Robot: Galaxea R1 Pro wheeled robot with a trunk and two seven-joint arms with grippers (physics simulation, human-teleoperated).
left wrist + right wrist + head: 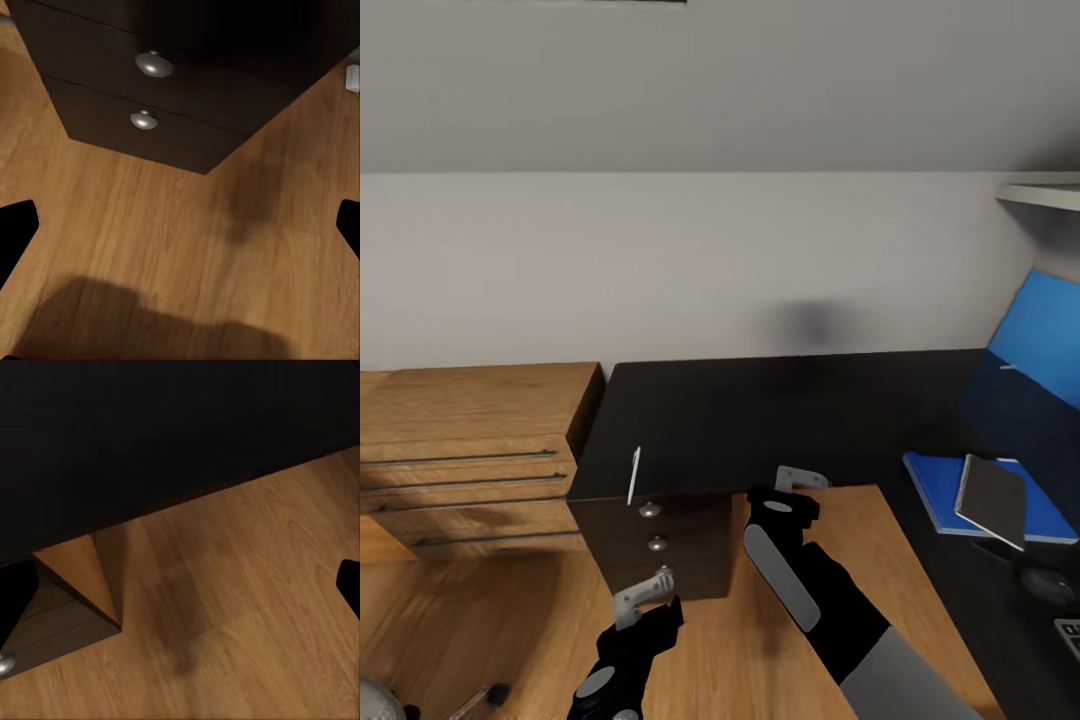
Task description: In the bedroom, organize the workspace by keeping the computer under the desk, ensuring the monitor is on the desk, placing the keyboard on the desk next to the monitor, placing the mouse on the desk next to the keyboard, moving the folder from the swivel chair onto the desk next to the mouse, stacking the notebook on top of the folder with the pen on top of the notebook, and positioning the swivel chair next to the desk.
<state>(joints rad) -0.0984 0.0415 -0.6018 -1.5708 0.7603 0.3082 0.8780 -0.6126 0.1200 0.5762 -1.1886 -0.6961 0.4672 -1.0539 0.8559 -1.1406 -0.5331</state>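
The black desk (760,420) spans the middle and right of the head view. On its right part the blue folder (935,495) lies flat with the dark grey notebook (992,498) on top of it. The white pen (634,476) sits at the desk's front left edge. The dark mouse (1046,582) and a corner of the keyboard (1069,636) lie at the right margin. My left gripper (643,597) hangs open over the floor in front of the desk drawers (154,65). My right gripper (800,479) is open at the desk's front edge, holding nothing.
A light wooden drawer chest (470,440) stands left of the desk against the wall. The monitor's blue screen rises at the right under a white shelf (1045,192). A chrome chair base with a caster (488,694) shows at the lower left. Wooden floor (510,620) lies below.
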